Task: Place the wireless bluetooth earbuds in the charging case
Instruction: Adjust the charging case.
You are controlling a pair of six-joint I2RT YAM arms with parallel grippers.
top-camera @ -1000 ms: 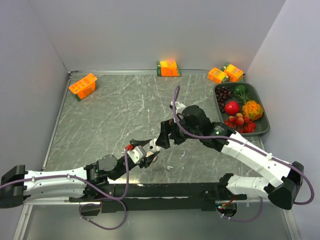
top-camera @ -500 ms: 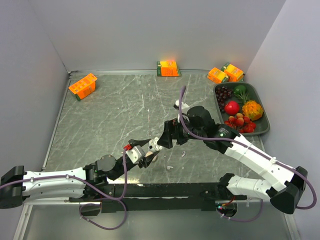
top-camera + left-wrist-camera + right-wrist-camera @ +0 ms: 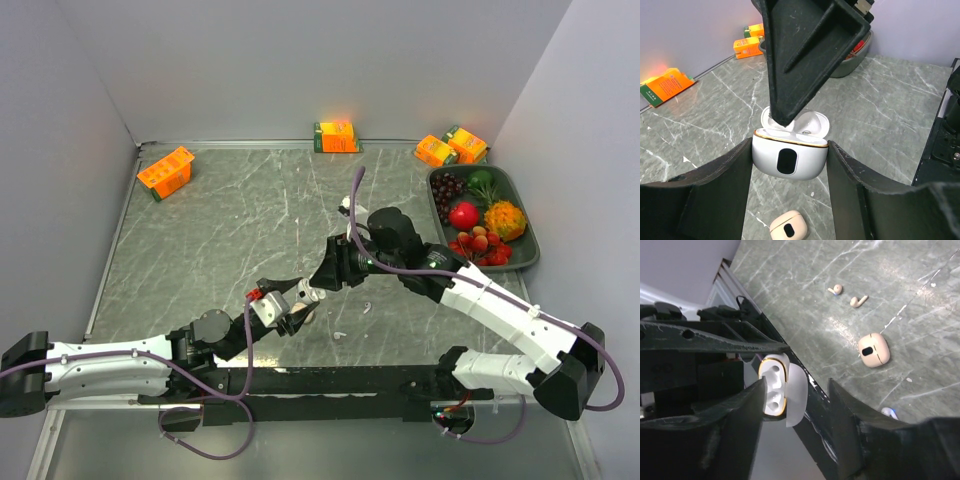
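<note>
Left gripper [image 3: 789, 152] is clamped on the charging case [image 3: 790, 162], one finger pressed against each flank. The white shell is held clear of the table [image 3: 220, 230] with its lid tipped back.

Right gripper [image 3: 796, 390] has its jaws about half open and closing, with the white case between them. In the left wrist view one of its fingers [image 3: 800, 55] reaches down to the mouth of the case and hides part of the interior. In the right wrist view the two wells appear vacant, though the detail is small.

Subject items: two wireless bluetooth earbuds lie loose on the table, well apart from the held case. One earbud [image 3: 835, 289] and a second earbud [image 3: 858, 301] rest just beside each other, both beige and stemmed. A closed beige case [image 3: 873, 350] sits near them.

Handling assessment, as judgement:
- Each bud looks very light, rigid and glossy, so it is likely to skid or flick away under an off-centre pinch.
- The rounded head gives poor purchase. The stem, or the neck where stem meets head, is the better hold, taken squarely between the pads.
- Only modest closing force is advised, since the plastic is hard but small.
- The bud must be turned stem-down to suit its well, so the grip should leave the stem tip free.
- Lying flat on hard stone, a bud leaves little room beneath it, so the fingertips would have to come right down to the surface.
</note>
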